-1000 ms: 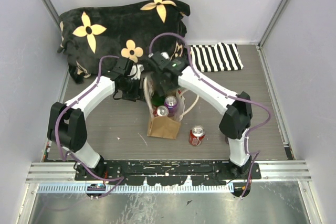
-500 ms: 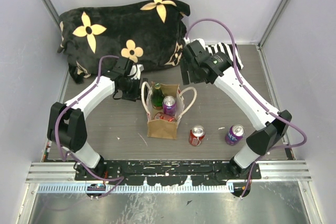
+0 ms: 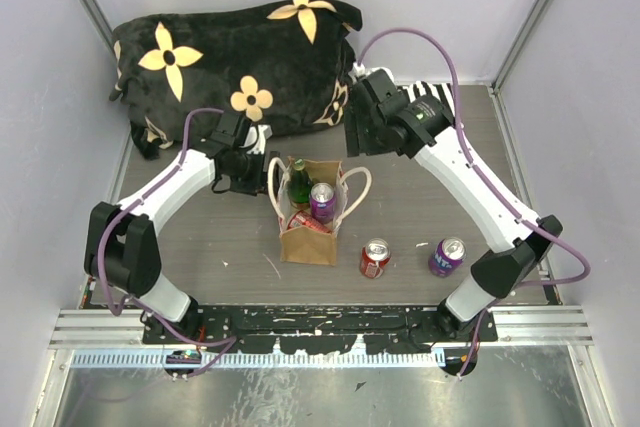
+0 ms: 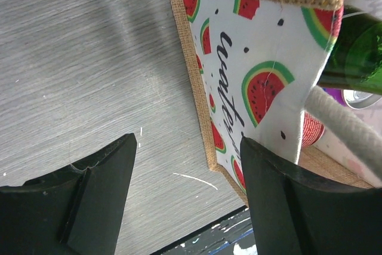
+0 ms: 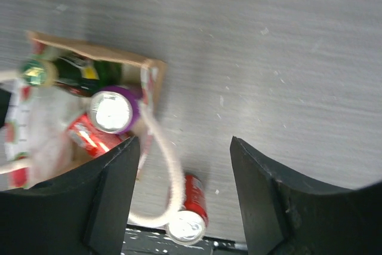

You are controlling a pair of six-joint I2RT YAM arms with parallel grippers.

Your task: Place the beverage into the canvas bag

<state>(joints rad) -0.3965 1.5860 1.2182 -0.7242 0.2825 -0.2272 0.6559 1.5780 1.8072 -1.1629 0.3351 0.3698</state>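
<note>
The tan canvas bag (image 3: 308,239) stands upright at mid table with its cream handles spread. Inside it are a green bottle (image 3: 298,181), a purple can (image 3: 323,201) and a red can (image 3: 311,224). My right gripper (image 3: 358,137) is open and empty, raised behind and to the right of the bag. Its wrist view looks down on the bag (image 5: 89,49), the purple can (image 5: 112,111) and a cream handle (image 5: 167,165). My left gripper (image 3: 260,175) is open at the bag's left side; the watermelon-print wall (image 4: 250,76) lies by its right finger (image 4: 280,201).
A red can (image 3: 375,257) and a second purple can (image 3: 447,256) stand on the table (image 3: 200,237) to the right of the bag. A black flowered cushion (image 3: 235,57) lies at the back left and a striped cloth (image 3: 440,105) at the back right.
My right gripper was over the bag; it has lifted away to the back right. The left arm has hardly moved.
</note>
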